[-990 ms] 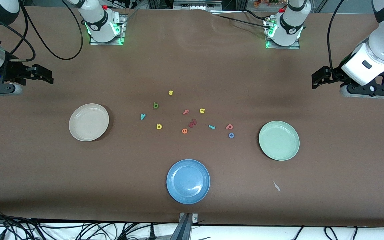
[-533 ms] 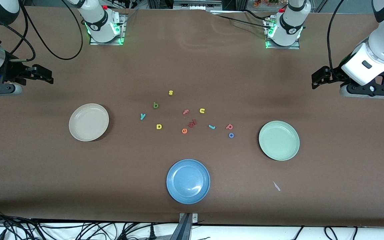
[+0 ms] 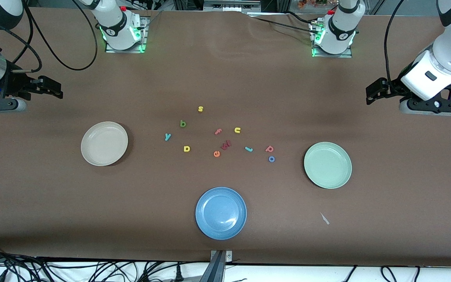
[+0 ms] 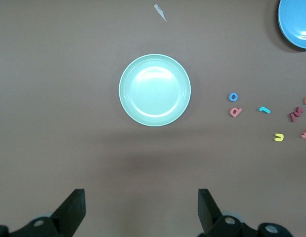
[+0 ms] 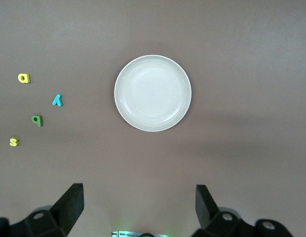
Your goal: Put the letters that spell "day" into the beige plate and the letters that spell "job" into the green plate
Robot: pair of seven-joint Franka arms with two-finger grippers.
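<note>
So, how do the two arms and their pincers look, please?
Both arms have glossy white shells with dark grey joints. Their white bases stand on metal plates and glow green, and black cables trail from them. The left pincer and the right pincer are matte black with two flat fingers. The right arm's wrist carries a silver cylinder with a blue light.

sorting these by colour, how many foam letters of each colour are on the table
yellow: 3, s, u, d
teal: 2, y, j
pink or red: 3
green: 1
orange: 1
blue: 1
total: 11
</note>
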